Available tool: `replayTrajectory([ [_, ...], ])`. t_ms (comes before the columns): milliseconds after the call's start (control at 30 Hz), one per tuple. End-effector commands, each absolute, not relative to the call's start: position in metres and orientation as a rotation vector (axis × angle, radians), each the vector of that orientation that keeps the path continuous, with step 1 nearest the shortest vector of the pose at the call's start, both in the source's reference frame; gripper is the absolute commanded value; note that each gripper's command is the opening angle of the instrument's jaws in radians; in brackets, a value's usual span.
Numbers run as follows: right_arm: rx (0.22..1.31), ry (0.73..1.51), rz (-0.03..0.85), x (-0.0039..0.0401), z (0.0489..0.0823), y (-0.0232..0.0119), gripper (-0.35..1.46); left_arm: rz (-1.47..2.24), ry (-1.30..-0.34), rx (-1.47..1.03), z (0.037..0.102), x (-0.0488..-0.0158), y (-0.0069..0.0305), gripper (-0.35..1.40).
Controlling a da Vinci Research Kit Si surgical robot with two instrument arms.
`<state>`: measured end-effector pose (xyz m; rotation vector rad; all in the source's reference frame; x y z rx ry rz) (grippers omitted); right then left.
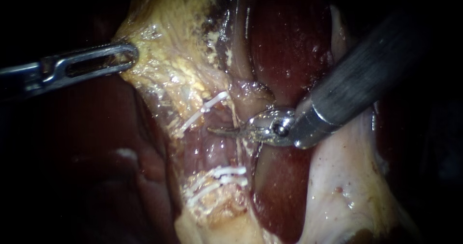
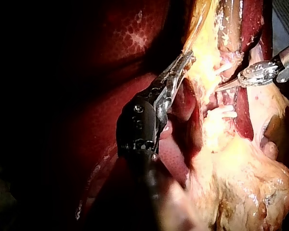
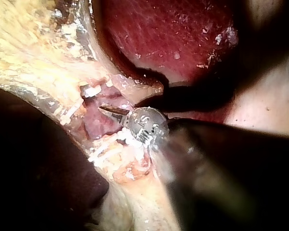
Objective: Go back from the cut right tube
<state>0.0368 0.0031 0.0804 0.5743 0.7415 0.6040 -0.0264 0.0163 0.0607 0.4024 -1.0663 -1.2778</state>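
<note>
Between white clips [image 1: 211, 104], right instrument [image 1: 218, 130] blades closed; left instrument [image 1: 126, 56] grips tissue [image 1: 166, 44]

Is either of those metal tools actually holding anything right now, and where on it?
The left instrument grips the yellowish tissue by its edge; the right instrument holds nothing.

The left instrument [image 1: 129, 57] enters nearly level, its jaws closed on the edge of yellow tissue [image 1: 166, 61]. The right instrument [image 1: 217, 130] slants down from the upper right, its thin jaws together, pointing left.
</note>
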Motion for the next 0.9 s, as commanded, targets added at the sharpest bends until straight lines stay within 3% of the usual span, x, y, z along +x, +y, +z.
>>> replayTrajectory([
  [33, 0.577, 0.742, 0.602, 0.0368, 0.0803, 0.0031, -0.35, -1.278, -1.066, 0.402, 0.0607, -0.0264, 0.0163, -0.35],
  [133, 0.592, 0.747, 0.597, 0.0367, 0.0803, 0.0030, -0.33, -1.278, -1.070, 0.402, 0.0606, -0.0264, 0.0163, -0.35],
  [167, 0.594, 0.750, 0.596, 0.0367, 0.0803, 0.0030, -0.08, -1.278, -1.070, 0.402, 0.0606, -0.0264, 0.0163, -0.35],
  [200, 0.594, 0.753, 0.597, 0.0368, 0.0803, 0.0030, 0.34, -1.278, -1.069, 0.402, 0.0606, -0.0264, 0.0163, -0.35],
  [233, 0.594, 0.753, 0.597, 0.0368, 0.0803, 0.0030, 0.57, -1.278, -1.069, 0.402, 0.0606, -0.0264, 0.0163, -0.35],
  [300, 0.594, 0.753, 0.597, 0.0369, 0.0803, 0.0030, 0.78, -1.278, -1.069, 0.401, 0.0606, -0.0264, 0.0163, -0.35],
  [433, 0.594, 0.756, 0.598, 0.0370, 0.0802, 0.0030, 0.96, -1.278, -1.069, 0.401, 0.0606, -0.0264, 0.0162, -0.35],
  [700, 0.608, 0.756, 0.595, 0.0366, 0.0797, 0.0026, 1.04, -1.279, -1.069, 0.401, 0.0606, -0.0264, 0.0162, -0.35],
  [800, 0.591, 0.790, 0.514, 0.0358, 0.0787, 0.0021, 1.11, -1.279, -1.069, 0.401, 0.0605, -0.0264, 0.0162, -0.35],
  [900, 0.532, 0.886, 0.381, 0.0344, 0.0776, 0.0017, 1.23, -1.279, -1.069, 0.401, 0.0605, -0.0264, 0.0162, -0.35],
])
